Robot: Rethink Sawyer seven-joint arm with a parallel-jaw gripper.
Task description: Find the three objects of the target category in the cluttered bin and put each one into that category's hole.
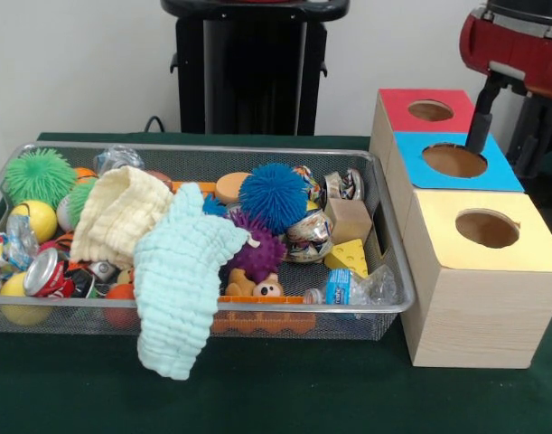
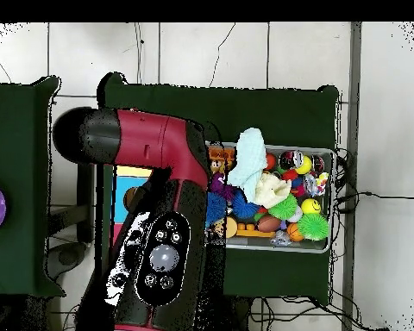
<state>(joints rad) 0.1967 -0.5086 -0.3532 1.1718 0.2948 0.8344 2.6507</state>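
Wire-mesh bin (image 1: pixel 384 303) on the green table (image 1: pixel 285 398), crowded with toys, cans and two cloths, the mint cloth (image 1: pixel 181 289) draped over its near rim. Beside it, three wooden boxes with red (image 1: pixel 429 110), blue (image 1: pixel 454 161) and yellow (image 1: pixel 488 229) holes. Gripper (image 1: pixel 481 127) above the blue hole; finger state cannot be determined.

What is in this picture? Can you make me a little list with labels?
bin: wire mesh basket full of toys, balls and cans
cloths: a mint green cloth hangs over the bin's front edge; a pale yellow cloth lies beside it
spiky balls: blue, purple, green
cheese toy: yellow wedge near the boxes
boxes: three wooden boxes with holes, tops red, blue, yellow
robot arm: red and black, above the blue box
jaws: cannot tell if open or shut
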